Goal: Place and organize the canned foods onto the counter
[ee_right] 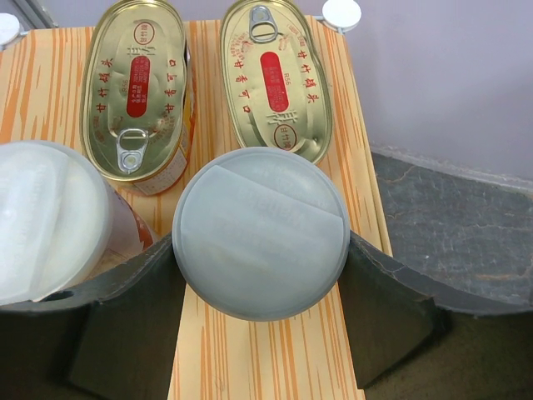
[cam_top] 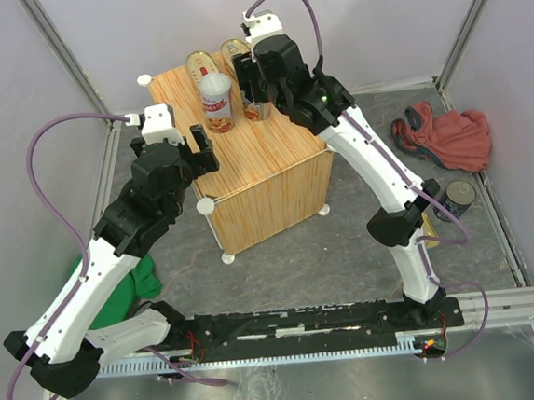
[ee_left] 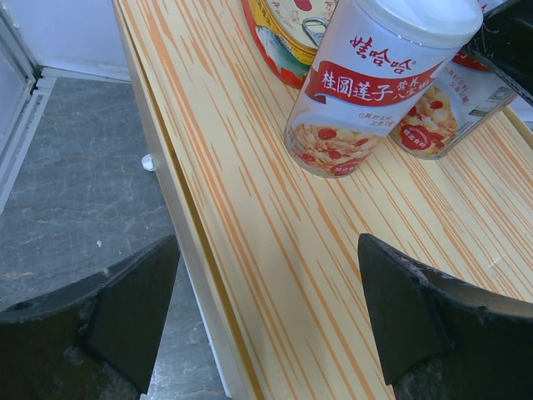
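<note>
The counter (cam_top: 265, 177) is a light wood-grain box with white knobs. Two oval gold cans (cam_top: 201, 63) (cam_top: 234, 48) lie flat at its far edge. In front of them stands a tall white-lidded can (cam_top: 216, 101) on its own. My right gripper (ee_right: 260, 250) is shut on the second tall white-lidded can (ee_right: 260, 229), which stands upright on the counter (ee_right: 266, 358) beside the first (ee_right: 50, 221). My left gripper (ee_left: 266, 317) hangs open over the counter's left edge (ee_left: 208, 275), short of the free tall can (ee_left: 366, 83), with nothing between its fingers.
A dark round can (cam_top: 456, 199) sits on the floor at the right, near a red cloth (cam_top: 444, 138). A green cloth (cam_top: 133, 277) lies on the floor under my left arm. Grey walls close in the far side and both sides.
</note>
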Motion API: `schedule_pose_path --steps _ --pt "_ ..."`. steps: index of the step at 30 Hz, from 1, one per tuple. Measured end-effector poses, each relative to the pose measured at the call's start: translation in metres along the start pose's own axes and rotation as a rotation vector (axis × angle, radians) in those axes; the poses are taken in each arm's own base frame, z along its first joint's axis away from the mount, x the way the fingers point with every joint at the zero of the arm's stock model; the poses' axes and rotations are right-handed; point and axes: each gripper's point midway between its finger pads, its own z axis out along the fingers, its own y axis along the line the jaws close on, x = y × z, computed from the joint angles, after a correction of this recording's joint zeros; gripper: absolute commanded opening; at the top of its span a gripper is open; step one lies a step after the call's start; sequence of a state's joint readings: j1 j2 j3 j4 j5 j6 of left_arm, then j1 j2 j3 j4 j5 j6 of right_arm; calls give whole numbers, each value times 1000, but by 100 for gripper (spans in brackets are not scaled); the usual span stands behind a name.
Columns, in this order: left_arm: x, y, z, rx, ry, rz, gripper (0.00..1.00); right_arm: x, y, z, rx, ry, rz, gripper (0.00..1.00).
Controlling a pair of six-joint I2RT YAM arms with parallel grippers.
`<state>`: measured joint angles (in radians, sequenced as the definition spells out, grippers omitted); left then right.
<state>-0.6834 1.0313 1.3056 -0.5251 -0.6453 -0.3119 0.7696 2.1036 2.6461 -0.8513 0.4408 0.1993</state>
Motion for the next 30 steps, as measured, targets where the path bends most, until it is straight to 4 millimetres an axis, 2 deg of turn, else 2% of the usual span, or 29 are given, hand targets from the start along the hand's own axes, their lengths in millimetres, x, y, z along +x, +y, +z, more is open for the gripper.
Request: schedule_pose_path --steps 4,5,13,16,18,21,23,28,29,30 --pt "0 0 0 0 -1 -1 94 -1 1 4 -2 -7 2 20" --pt "0 0 0 0 -1 0 94 -1 1 4 -4 -8 2 28" --pt "1 0 1 0 1 0 94 -1 1 7 -14 -10 7 66" --pt "1 0 1 1 1 0 94 0 1 7 -13 -9 7 69" --pt "1 0 1 1 1 0 94 -1 1 7 -13 -11 8 76" --pt "1 0 1 1 1 0 94 -1 1 7 -14 -10 12 80" --pt "1 0 1 1 1 0 94 0 2 7 -18 -8 16 87" --pt "1 0 1 1 1 0 94 2 3 8 -23 -4 23 92" --pt "1 0 1 1 1 0 94 1 3 8 -23 -7 26 99" --pt "1 0 1 0 1 1 94 0 2 7 -23 -8 28 100"
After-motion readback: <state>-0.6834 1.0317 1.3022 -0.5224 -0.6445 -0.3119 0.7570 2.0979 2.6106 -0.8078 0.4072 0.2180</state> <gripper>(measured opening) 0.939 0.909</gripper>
